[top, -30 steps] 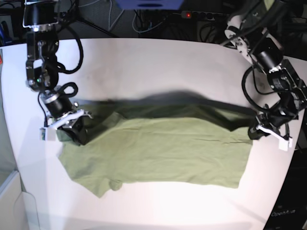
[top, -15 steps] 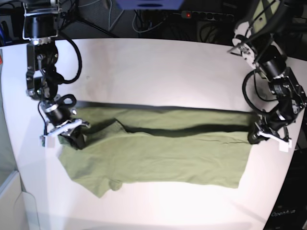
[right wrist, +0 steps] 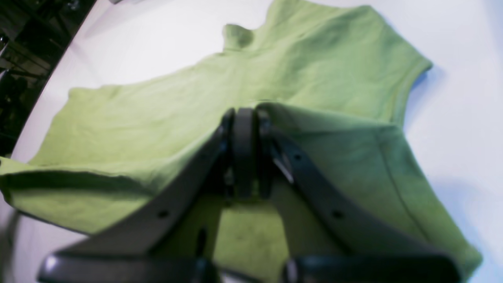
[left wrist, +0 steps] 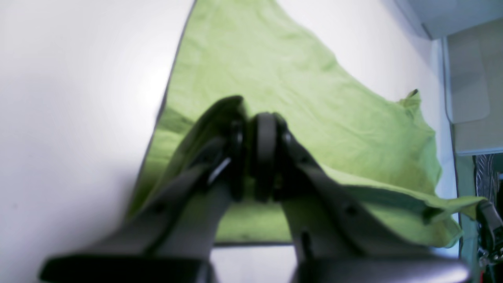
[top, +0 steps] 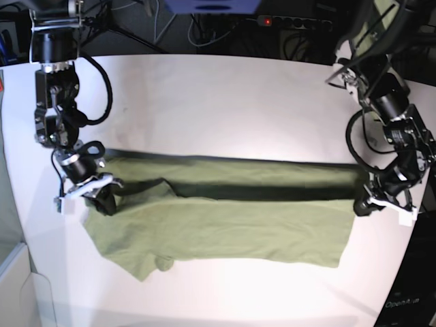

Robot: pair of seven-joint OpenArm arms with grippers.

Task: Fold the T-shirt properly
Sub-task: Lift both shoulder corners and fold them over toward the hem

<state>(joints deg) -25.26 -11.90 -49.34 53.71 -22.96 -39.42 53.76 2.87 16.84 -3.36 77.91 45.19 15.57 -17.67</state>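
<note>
The olive-green T-shirt (top: 225, 221) lies spread across the white table (top: 225, 102), its far long edge lifted and stretched as a flap over the lower layer. My left gripper (top: 363, 203) is shut on the flap's right end, seen close in the left wrist view (left wrist: 253, 157) with cloth (left wrist: 314, 90) beyond it. My right gripper (top: 102, 199) is shut on the flap's left end near a sleeve, seen in the right wrist view (right wrist: 243, 153) with cloth (right wrist: 165, 106) spread ahead. The neck label is hidden.
The table's right edge (top: 417, 225) runs just beside my left gripper. Cables and dark gear (top: 225, 30) lie beyond the far edge. A pale panel (top: 17, 286) stands off the table's left front corner.
Both grippers have drawn the lifted cloth edge toward the near side and lower, so the flap now lies flatter and covers more of the shirt.
</note>
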